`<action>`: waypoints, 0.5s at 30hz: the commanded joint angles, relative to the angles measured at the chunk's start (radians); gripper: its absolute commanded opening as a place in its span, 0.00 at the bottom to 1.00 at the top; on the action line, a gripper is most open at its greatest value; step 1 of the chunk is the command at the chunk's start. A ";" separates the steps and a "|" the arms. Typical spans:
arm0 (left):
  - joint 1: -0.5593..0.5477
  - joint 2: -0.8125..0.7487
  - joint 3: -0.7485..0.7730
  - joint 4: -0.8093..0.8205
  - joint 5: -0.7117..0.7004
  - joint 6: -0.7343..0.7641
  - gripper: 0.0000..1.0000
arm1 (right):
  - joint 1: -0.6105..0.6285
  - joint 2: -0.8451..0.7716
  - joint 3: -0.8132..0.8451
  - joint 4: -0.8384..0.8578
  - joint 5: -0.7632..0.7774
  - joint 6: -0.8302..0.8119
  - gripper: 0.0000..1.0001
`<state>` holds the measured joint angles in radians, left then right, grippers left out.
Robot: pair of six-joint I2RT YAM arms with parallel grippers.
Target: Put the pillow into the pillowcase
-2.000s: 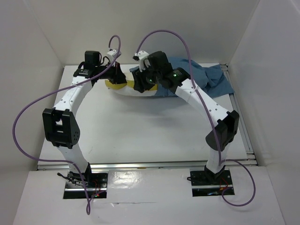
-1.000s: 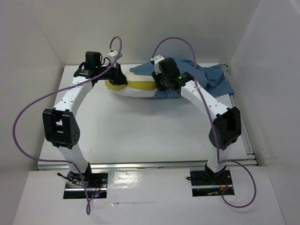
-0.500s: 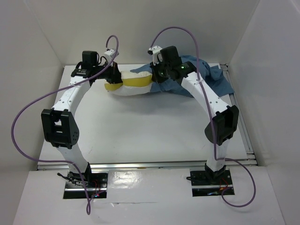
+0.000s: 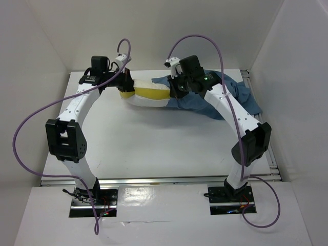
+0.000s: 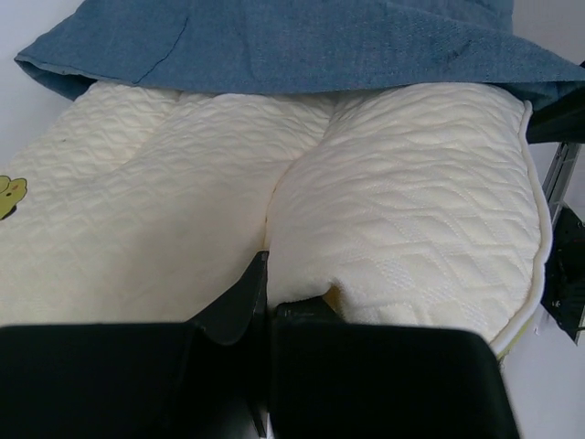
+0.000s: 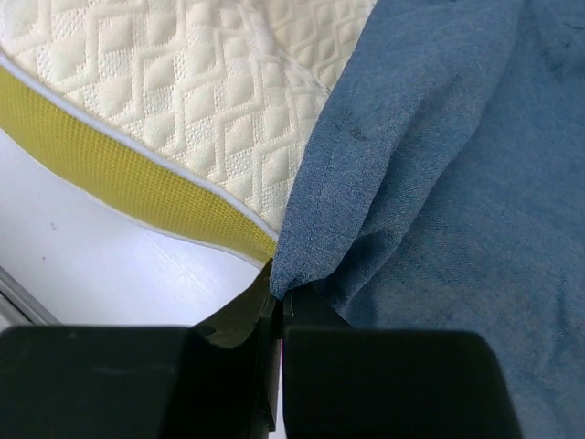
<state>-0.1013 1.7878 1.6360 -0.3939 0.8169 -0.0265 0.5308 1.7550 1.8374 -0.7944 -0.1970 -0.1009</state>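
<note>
The cream-white quilted pillow with its yellow edge is held up above the back of the table, its right end under the blue pillowcase. My left gripper is shut on the pillow's left end; in the left wrist view its jaws pinch a fold of the pillow, with the pillowcase draped over the far end. My right gripper is shut on the pillowcase's hem; in the right wrist view its jaws hold the blue edge right beside the pillow.
White walls close in the table at the back and on both sides. A metal rail runs along the right edge, and the pillowcase reaches it. Purple cables arch over both arms.
My right gripper has shut on the pillowcase's edge and drawn it to the right. The pillowcase's far part has shifted right. My left gripper keeps its grip.
</note>
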 commanded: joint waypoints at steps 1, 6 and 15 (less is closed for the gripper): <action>-0.015 -0.050 0.002 0.035 0.019 -0.009 0.00 | -0.006 -0.117 -0.030 0.021 -0.079 -0.002 0.00; -0.015 -0.050 0.002 0.012 0.019 0.011 0.00 | -0.034 -0.153 -0.066 -0.003 -0.070 -0.023 0.00; -0.025 -0.050 0.002 0.012 0.019 0.011 0.00 | -0.083 -0.206 -0.112 -0.025 -0.061 -0.033 0.00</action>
<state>-0.1360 1.7824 1.6360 -0.4160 0.8543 -0.0261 0.4614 1.6421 1.7294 -0.8024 -0.2256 -0.1284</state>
